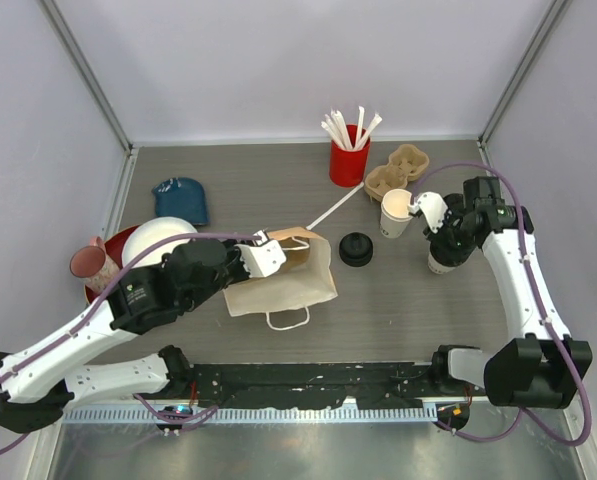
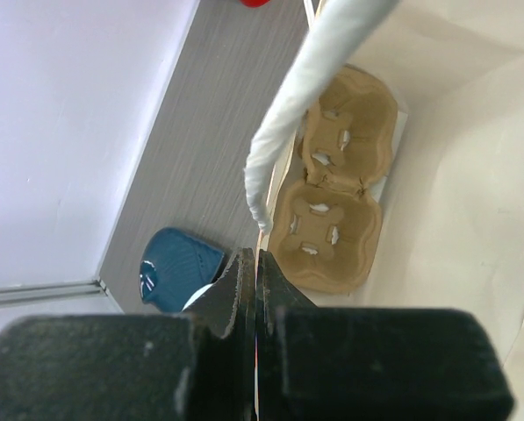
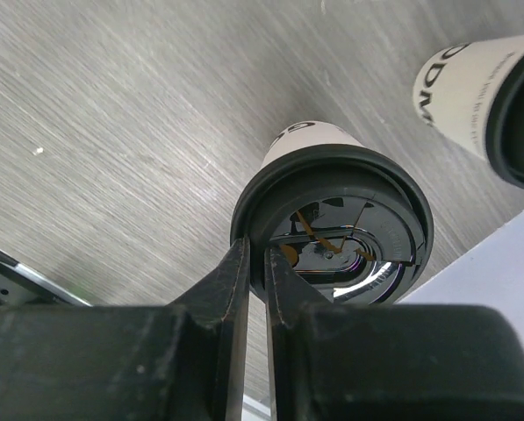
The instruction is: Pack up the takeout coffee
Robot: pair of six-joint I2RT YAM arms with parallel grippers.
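Standing upright, lid up, the lidded cup (image 3: pixel 358 175) is rim-pinched by right gripper (image 3: pixel 258 250); left gripper (image 2: pixel 255 260) clamps paper bag (image 1: pixel 288 285)

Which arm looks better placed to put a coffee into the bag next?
Right. The right end effector pinches the lidded cup at its lid rim; the left end effector is clamped on the paper bag edge.

Robot body, as seen from above:
- Left arm (image 1: pixel 68 350) and right arm (image 1: pixel 523 285): white link shells, black joint housings.
- Lilac cable (image 1: pixel 448 167): one runs along each arm.
- Black rail (image 1: pixel 308 378): carries the black bases, bottom centre.
- Left gripper (image 2: pixel 257 263) and right gripper (image 3: pixel 257 259): white housings, matte black tapered fingers.
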